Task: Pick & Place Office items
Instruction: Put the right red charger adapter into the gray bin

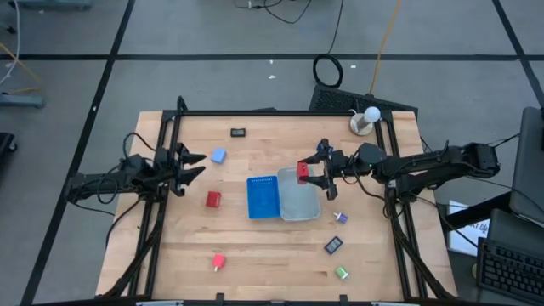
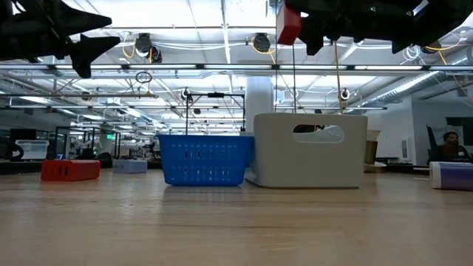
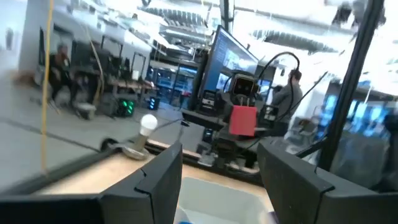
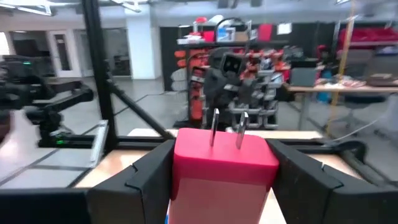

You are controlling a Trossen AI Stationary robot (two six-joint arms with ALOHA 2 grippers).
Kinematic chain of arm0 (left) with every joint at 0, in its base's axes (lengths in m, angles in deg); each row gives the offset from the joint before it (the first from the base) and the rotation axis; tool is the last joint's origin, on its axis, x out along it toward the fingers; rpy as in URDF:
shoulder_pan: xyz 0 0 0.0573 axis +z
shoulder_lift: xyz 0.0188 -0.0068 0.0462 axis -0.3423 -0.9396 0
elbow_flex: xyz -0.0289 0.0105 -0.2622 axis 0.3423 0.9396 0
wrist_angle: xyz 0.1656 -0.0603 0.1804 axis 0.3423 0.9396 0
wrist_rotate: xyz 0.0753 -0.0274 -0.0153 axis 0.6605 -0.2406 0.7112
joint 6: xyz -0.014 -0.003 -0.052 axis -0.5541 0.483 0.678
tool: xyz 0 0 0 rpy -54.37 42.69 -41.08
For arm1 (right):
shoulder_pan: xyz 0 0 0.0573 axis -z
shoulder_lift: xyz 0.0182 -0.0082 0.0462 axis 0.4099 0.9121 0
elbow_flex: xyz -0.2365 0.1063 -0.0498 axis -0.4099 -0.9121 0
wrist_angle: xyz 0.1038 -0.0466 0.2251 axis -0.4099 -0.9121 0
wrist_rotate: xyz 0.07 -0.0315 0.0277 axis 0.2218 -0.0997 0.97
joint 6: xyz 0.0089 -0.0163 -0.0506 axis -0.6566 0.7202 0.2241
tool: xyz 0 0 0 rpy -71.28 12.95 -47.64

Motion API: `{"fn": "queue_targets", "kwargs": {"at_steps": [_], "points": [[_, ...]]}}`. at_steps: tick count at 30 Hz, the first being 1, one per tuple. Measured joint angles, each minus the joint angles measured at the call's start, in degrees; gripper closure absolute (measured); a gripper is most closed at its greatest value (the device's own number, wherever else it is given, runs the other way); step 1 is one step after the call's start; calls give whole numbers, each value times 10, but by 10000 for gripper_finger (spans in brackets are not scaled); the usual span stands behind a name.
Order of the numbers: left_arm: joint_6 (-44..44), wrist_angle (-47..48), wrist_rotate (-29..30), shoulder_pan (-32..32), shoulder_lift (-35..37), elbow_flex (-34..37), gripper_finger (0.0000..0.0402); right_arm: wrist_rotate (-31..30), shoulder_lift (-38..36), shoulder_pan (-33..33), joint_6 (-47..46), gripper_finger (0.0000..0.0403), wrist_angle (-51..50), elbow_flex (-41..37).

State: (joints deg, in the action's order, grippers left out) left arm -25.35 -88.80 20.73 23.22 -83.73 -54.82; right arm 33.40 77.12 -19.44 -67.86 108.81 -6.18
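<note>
2 grippers at work above the table: right gripper clamped on a red block with 2 metal prongs, raised over the clear tray near the middle, likely poised for a drop into it. Left gripper near the left edge, fingers parted and empty, likely moving toward the pale blue block. Scattered outside the blue tray: pale blue block, red blocks, black rectangle by the far edge, dark blue rectangle, green block.
</note>
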Motion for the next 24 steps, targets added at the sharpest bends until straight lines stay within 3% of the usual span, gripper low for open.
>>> {"fn": "queue_targets", "kwargs": {"at_steps": [5,13,16,21,24], "points": [[134,-2,23,0,-34,0,190,-20,0,0,19,180,8,0],[280,-34,100,0,-196,9,190,-48,0,0,48,180,29,0],[339,-111,144,0,-267,9,190,-46,0,0,56,179,45,0],[385,-310,92,2,-382,9,190,-46,0,0,74,186,74,0],[410,-415,92,-1,-451,7,190,-46,0,0,82,181,94,0]]}}
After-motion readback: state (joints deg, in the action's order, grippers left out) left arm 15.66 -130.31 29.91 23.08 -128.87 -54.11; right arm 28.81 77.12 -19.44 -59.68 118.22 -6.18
